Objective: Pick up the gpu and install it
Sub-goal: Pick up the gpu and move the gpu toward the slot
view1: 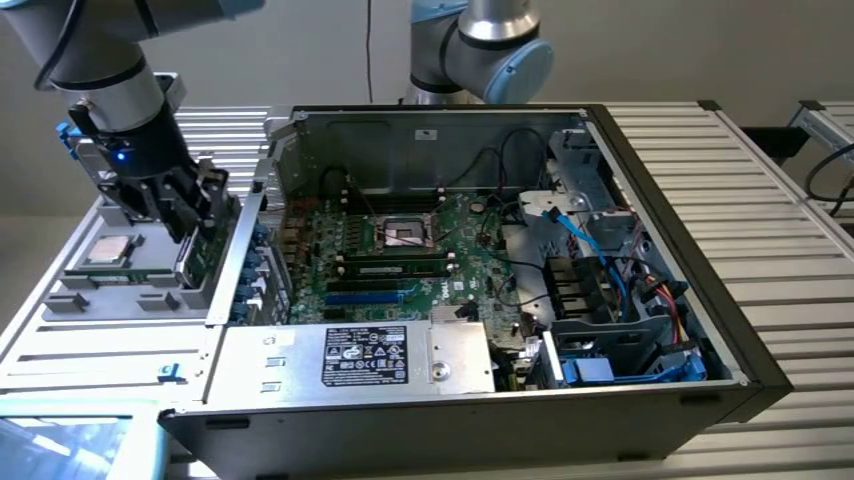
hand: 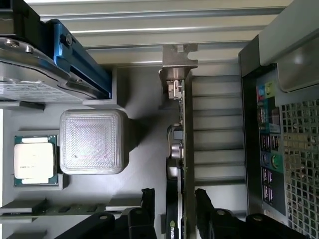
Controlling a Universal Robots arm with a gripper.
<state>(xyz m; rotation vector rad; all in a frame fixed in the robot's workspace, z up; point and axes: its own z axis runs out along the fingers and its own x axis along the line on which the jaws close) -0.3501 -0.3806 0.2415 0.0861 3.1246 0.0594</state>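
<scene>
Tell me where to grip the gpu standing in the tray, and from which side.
Pinch the gpu across its two flat faces, coming down onto its exposed long edge, probably. It stands on edge in the grey tray, so only those faces offer parallel surfaces. Stay clear of the metal bracket at one end; the open gripper straddles the other end.

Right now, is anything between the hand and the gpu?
Nothing visible. The hand is at the gpu, which stands on edge in the grey tray. Its fingers sit one on each side of the card, with a gap showing on either side and no cable or part in between.
</scene>
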